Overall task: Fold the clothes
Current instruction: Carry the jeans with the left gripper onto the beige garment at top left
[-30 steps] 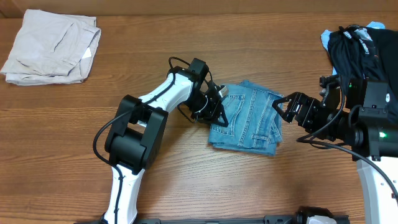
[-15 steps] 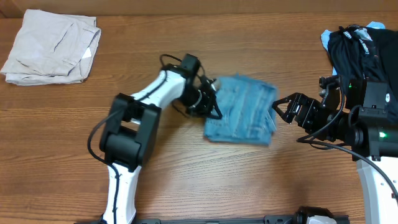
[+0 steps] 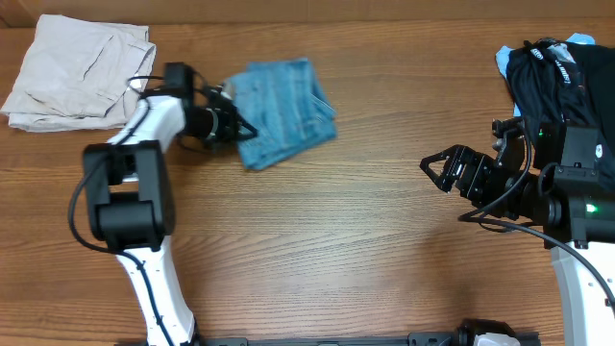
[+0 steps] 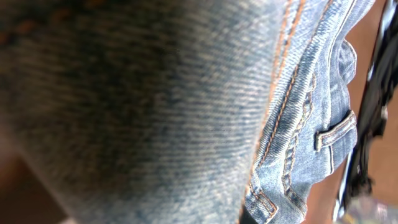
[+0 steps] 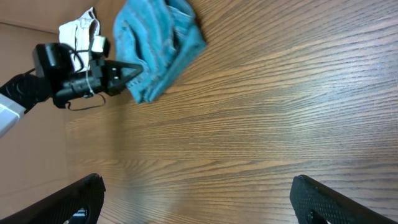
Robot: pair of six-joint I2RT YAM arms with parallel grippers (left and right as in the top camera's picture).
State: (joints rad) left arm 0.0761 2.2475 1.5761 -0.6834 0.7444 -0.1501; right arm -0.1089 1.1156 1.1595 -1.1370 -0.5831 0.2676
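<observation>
The left gripper [image 3: 240, 130] is clenched on the edge of the folded jeans [image 3: 283, 111], near the tabletop's [image 3: 336, 240] far edge toward its left corner, just beside a beige garment [image 3: 82, 72]. The right gripper [image 3: 434, 176] gapes wide near the right edge.

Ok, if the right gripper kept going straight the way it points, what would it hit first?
Only bare table lies ahead at first. Beyond it, the right gripper would likely meet the corner of the folded jeans that the left gripper holds, though height is unclear.
</observation>
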